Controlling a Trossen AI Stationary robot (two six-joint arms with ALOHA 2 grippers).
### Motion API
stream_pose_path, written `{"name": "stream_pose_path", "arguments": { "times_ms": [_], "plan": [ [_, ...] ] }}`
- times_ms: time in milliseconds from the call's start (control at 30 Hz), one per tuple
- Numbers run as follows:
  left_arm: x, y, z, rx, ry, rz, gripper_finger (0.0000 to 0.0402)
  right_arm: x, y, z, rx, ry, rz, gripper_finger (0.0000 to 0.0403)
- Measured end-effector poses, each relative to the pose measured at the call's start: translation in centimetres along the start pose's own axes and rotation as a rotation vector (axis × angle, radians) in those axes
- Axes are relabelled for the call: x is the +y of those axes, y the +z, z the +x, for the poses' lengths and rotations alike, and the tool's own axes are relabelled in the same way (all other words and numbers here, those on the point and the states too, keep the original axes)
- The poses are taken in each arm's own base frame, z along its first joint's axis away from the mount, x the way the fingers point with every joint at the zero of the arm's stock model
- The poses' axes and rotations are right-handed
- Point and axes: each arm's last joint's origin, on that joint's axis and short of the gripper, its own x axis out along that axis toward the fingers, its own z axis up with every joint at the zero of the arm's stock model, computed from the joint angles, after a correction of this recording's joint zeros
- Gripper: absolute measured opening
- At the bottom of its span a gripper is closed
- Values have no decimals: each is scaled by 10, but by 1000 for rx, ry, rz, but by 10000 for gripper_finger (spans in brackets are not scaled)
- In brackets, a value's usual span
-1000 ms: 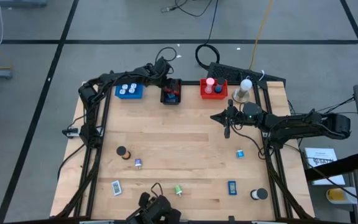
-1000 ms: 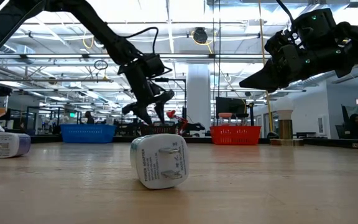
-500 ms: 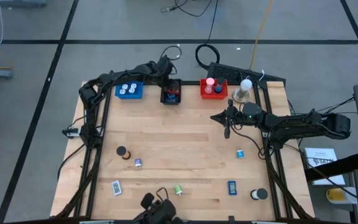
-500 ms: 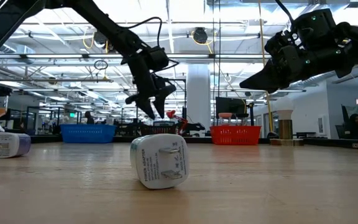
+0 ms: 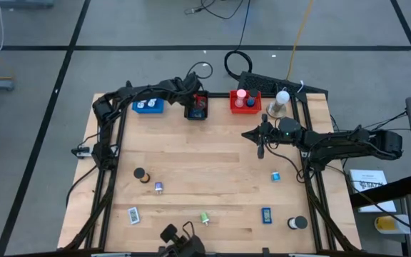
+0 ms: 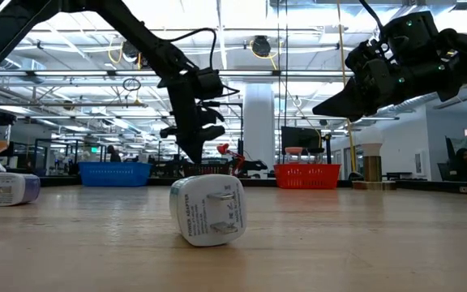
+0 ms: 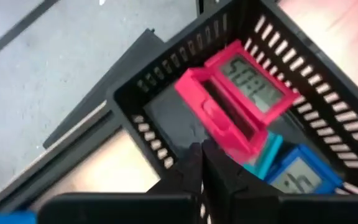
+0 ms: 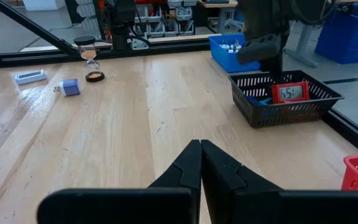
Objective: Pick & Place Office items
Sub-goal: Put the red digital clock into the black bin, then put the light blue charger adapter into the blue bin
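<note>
My left gripper [image 7: 202, 163] is shut and empty, pointing down over the black tray [image 7: 143, 93] at the table's far edge; the high view shows it there too [image 5: 193, 98]. In the tray a red clock [image 7: 241, 93] leans tilted on a teal and a blue item [image 7: 297, 177]. My right gripper [image 5: 260, 148] waits shut and empty above the table's right half. Loose office items lie near the front: a black cylinder [image 5: 140, 173], a purple one [image 5: 158, 187], a white adapter [image 6: 207, 209], a green piece [image 5: 205, 218], a blue rectangle [image 5: 267, 214].
A blue tray [image 5: 148, 105] and a red tray [image 5: 245, 102] flank the black one along the far edge, with a white ball-topped stand [image 5: 280, 103] to their right. A teal item [image 5: 276, 175] and a black cylinder [image 5: 297, 223] lie at the right front.
My left gripper has shut its empty fingers above the black tray and rolled about its own axis while staying over the tray. The red clock has kept its place in the tray.
</note>
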Motion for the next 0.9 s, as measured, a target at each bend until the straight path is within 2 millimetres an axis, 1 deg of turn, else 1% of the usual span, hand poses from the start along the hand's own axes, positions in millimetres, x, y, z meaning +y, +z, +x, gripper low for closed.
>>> {"name": "stream_pose_path", "arguments": {
  "times_ms": [133,233,333,433,567,733,800,900],
  "plan": [
    [-5,0,4,-14,-7,30,19,0,0,0,0,0,0,0],
    [-11,0,11,-27,-6,54,13,0,0,0,0,0,0,0],
    [-12,-2,18,-18,5,62,4,0,0,0,0,0,0,0],
    [-12,-5,21,2,31,71,7,0,0,0,0,0,0,0],
    [-11,-5,14,13,26,80,15,0,0,0,-1,0,-1,0],
    [-9,-2,-4,-13,42,100,4,0,0,0,-1,0,-1,0],
    [-12,0,-15,-40,39,118,6,0,0,0,0,0,-1,0],
    [-20,4,-36,-96,20,153,14,0,0,0,0,0,-1,0]
  ]
}}
